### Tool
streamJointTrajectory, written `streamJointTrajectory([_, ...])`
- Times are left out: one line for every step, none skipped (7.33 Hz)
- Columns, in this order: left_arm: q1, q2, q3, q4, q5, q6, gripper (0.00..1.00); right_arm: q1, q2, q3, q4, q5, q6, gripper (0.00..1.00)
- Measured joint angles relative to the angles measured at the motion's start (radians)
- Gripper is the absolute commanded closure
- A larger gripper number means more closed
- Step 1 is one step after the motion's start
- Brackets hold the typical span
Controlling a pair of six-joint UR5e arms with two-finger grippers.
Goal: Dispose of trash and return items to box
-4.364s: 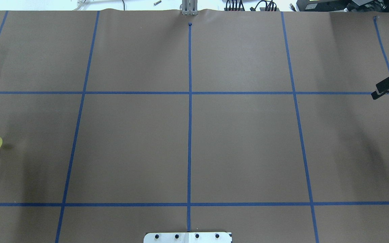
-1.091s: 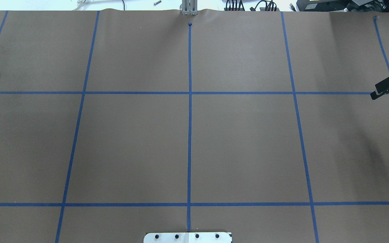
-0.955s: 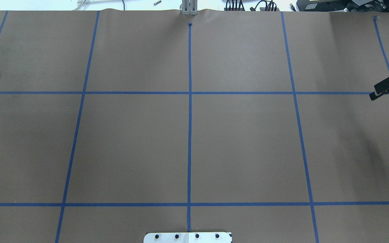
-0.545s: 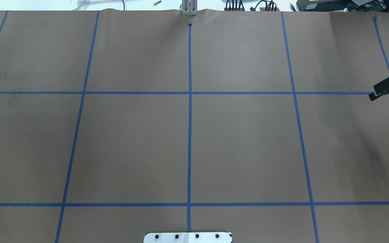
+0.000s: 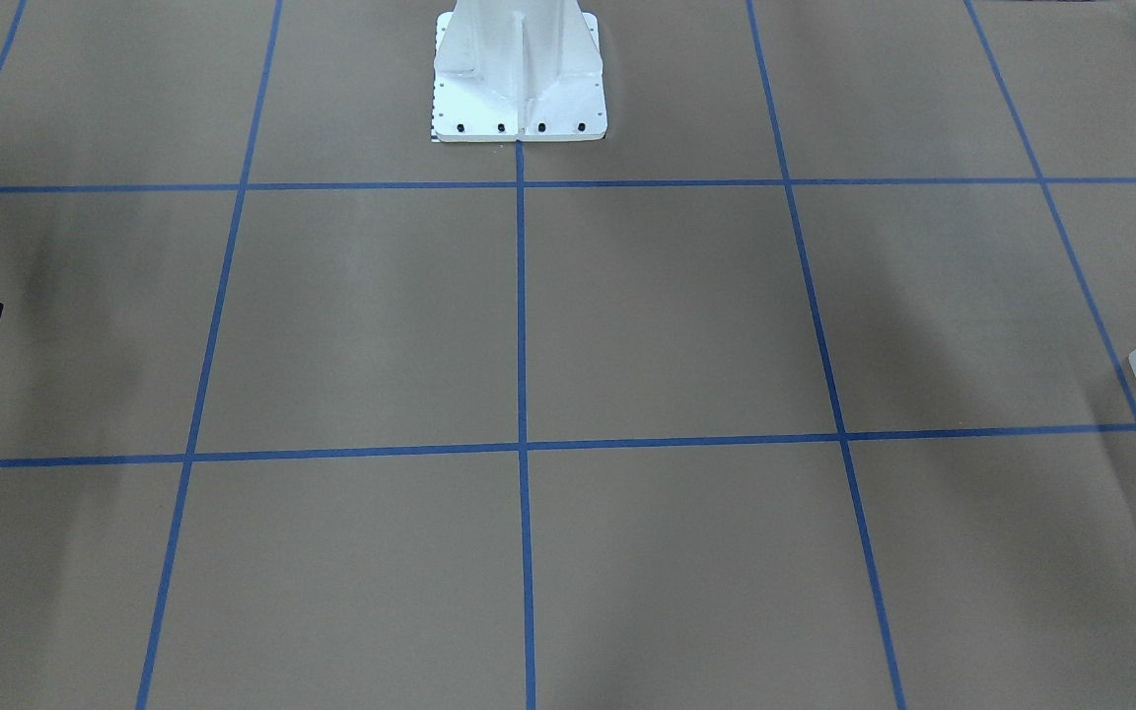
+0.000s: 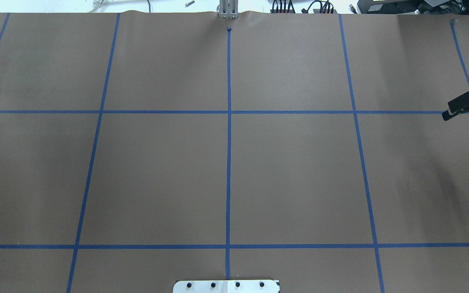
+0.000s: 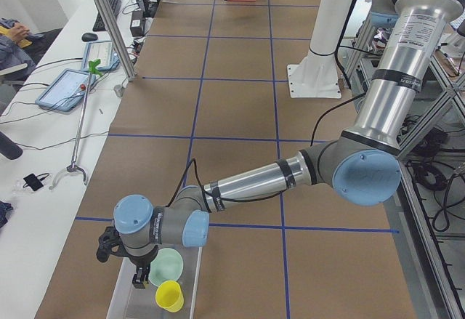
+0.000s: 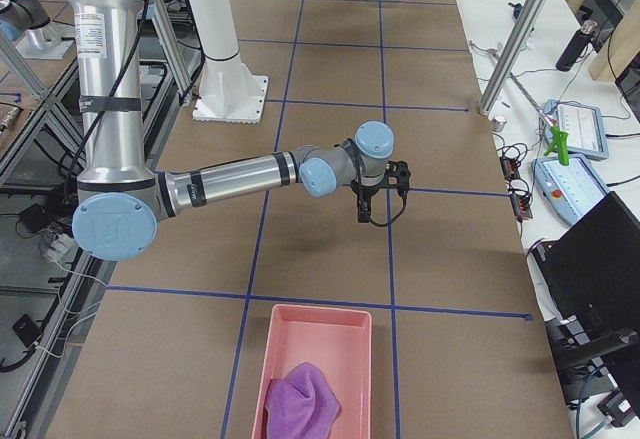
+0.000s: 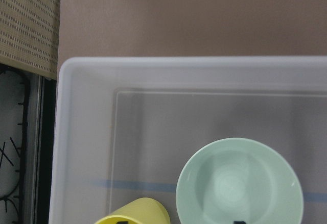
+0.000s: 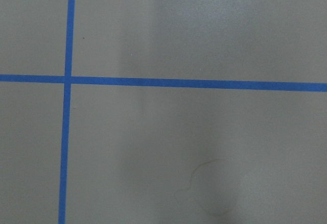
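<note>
A clear plastic box point(image 7: 122, 301) stands at the table's left end and holds a pale green bowl point(image 7: 168, 265) and a yellow cup point(image 7: 171, 297). My left gripper point(image 7: 138, 281) hangs just above the box, beside the bowl; it is mostly open. The left wrist view looks down into the box point(image 9: 82, 132) at the bowl point(image 9: 240, 183) and the cup point(image 9: 135, 213). My right gripper point(image 6: 459, 117) is open and empty, low over bare table at the right edge, and also shows in the exterior right view point(image 8: 372, 215).
A pink bin point(image 8: 312, 344) holding a purple cloth point(image 8: 300, 401) stands at the table's right end. The robot's white base point(image 5: 519, 69) is at the middle of the near edge. Brown paper with blue tape lines covers the table. Tablets and cables lie on the side bench.
The yellow cup seen at the overhead view's left edge 4.4 s ago has left that view. The right gripper has drifted slightly left.
</note>
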Motion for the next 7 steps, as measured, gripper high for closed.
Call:
streamJointTrajectory([-0.005,0.003,-0.105,0.098,-0.001,0.0,0.16,-0.008,-0.007,0.001,0.031,-0.001,0.032,0.0])
streamJointTrajectory([-0.006,0.003,-0.239,0.239,-0.012,0.0,0.11,-0.012,-0.013,0.007,0.044,0.0,0.047,0.0])
streamJointTrajectory([-0.002,0.003,-0.385,0.396,-0.043,-0.003,0.04,-0.014,-0.019,0.014,0.048,0.0,0.051,0.0])
streamJointTrajectory([0.023,0.007,-0.521,0.517,-0.073,-0.01,0.03,-0.014,-0.024,0.018,0.05,0.0,0.052,0.0])
streamJointTrajectory([0.076,0.017,-0.638,0.585,-0.085,-0.057,0.03,-0.014,-0.031,0.02,0.056,-0.001,0.051,0.0])
streamJointTrajectory([0.142,0.03,-0.75,0.619,-0.088,-0.148,0.03,-0.012,-0.049,0.022,0.082,-0.006,0.048,0.0])
streamJointTrajectory([0.197,0.053,-0.846,0.635,-0.09,-0.209,0.03,-0.007,-0.076,0.021,0.12,-0.015,0.046,0.0])
